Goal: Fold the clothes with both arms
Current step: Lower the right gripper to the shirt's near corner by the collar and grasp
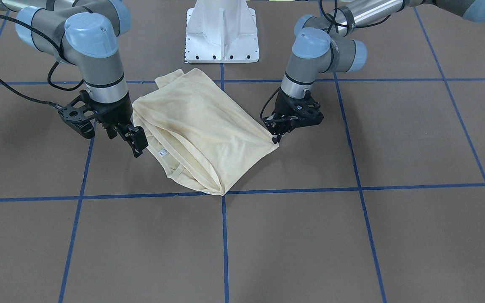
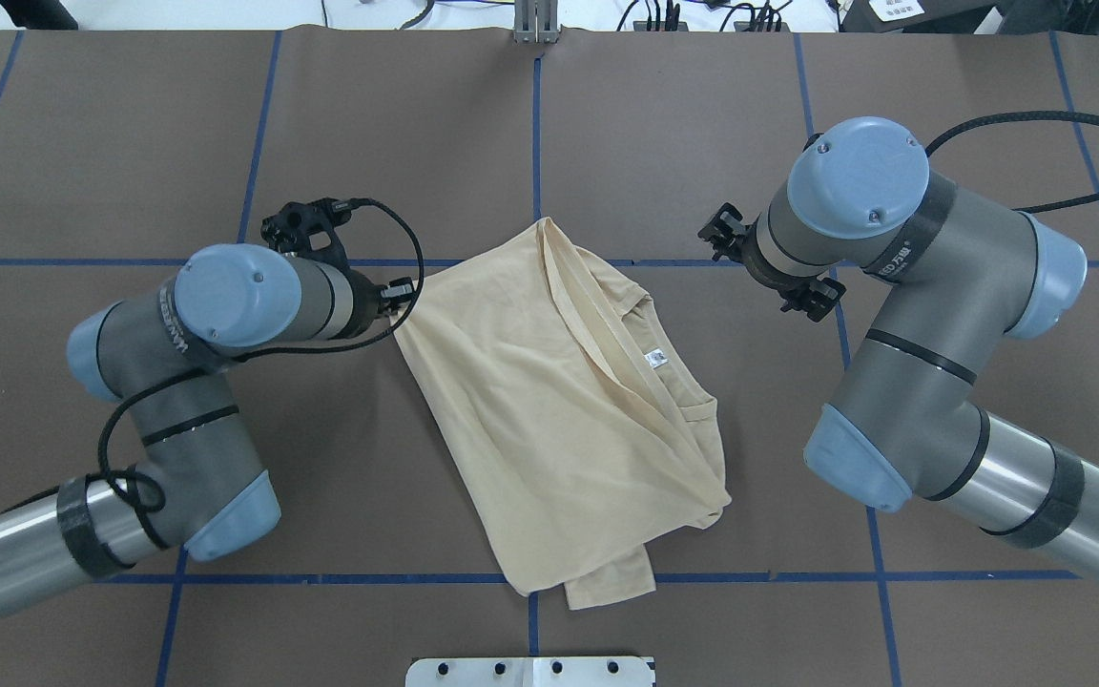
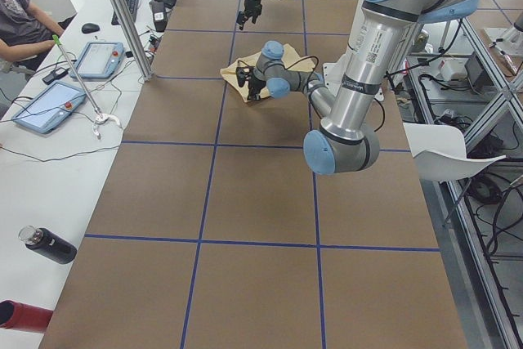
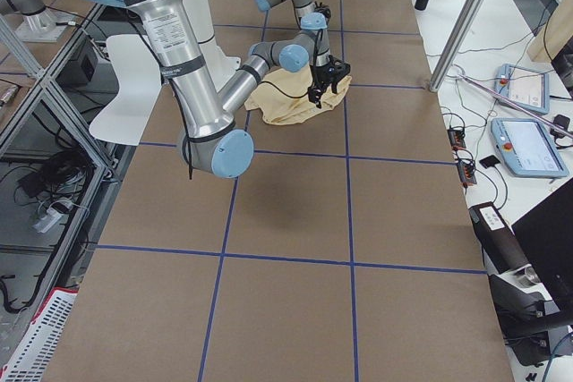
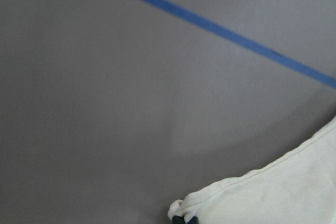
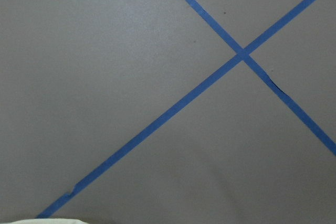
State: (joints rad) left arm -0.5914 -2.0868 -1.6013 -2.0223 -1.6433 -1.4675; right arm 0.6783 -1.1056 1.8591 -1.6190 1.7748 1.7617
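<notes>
The pale cream-yellow T-shirt (image 1: pixel 200 126) lies folded in a slanted bundle at the table's middle, also seen from overhead (image 2: pixel 530 410). Its print is hidden; the white neck label (image 2: pixel 655 359) shows. My left gripper (image 1: pixel 277 138) is low at the shirt's side corner and shut on it; the left wrist view shows the hemmed corner (image 5: pixel 273 192) at a dark fingertip. My right gripper (image 1: pixel 129 139) hangs above the table beside the collar side, open and empty, apart from the cloth. From overhead its fingers show beside the wrist (image 2: pixel 778 258).
The white pedestal base (image 1: pixel 222 33) stands behind the shirt. Blue tape lines (image 6: pixel 241 55) grid the brown table. In the exterior left view a side bench holds tablets (image 3: pixel 45 108) and a bottle (image 3: pixel 47 244), with a person (image 3: pixel 16 14) seated there.
</notes>
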